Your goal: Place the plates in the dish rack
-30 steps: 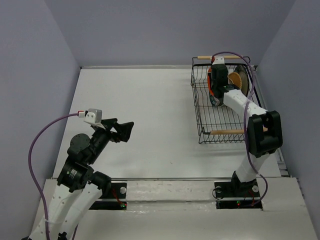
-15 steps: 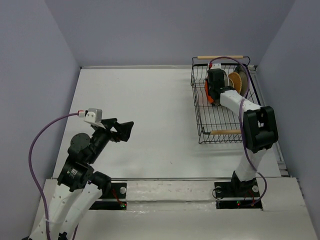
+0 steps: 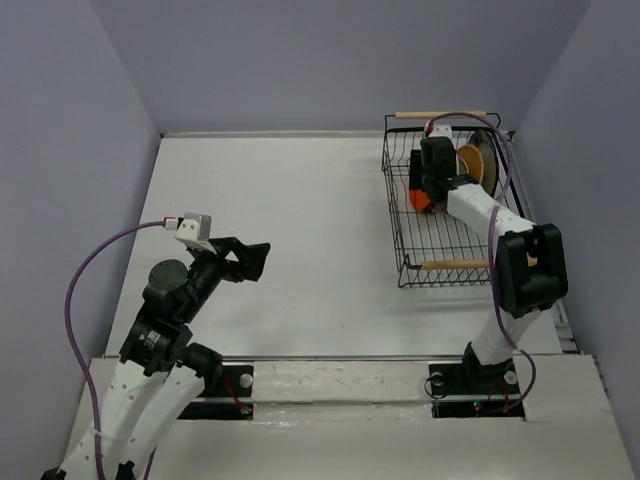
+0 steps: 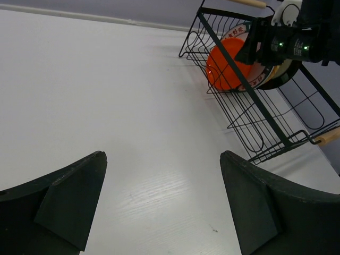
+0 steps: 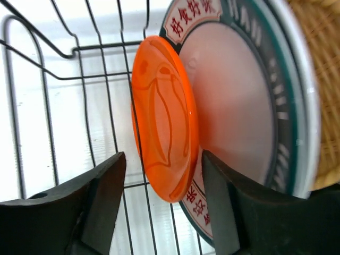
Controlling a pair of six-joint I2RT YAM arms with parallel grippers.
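Observation:
The black wire dish rack (image 3: 400, 215) stands at the far right. Inside it a small glossy orange-red plate (image 5: 164, 117) stands on edge, leaning on a white plate (image 5: 239, 117) with a dark patterned rim. Behind those is a woven tan plate (image 5: 319, 79). My right gripper (image 5: 162, 159) is inside the rack, open, its fingers either side of the orange plate's lower edge with a gap on the left. My left gripper (image 4: 162, 156) hangs open over bare table with nothing between its fingers. From there the orange plate (image 4: 226, 66) shows through the rack wires (image 4: 255, 101).
Light wooden dowel handles sit at the rack's far end (image 3: 440, 114) and near end (image 3: 455, 264). Grey walls close in the white table (image 3: 290, 220) at the back and both sides. The right arm's purple cable (image 3: 505, 165) loops over the rack.
My right gripper has opened and let go of the orange plate, which now stands in the rack against the patterned plate. The left arm shifted slightly.

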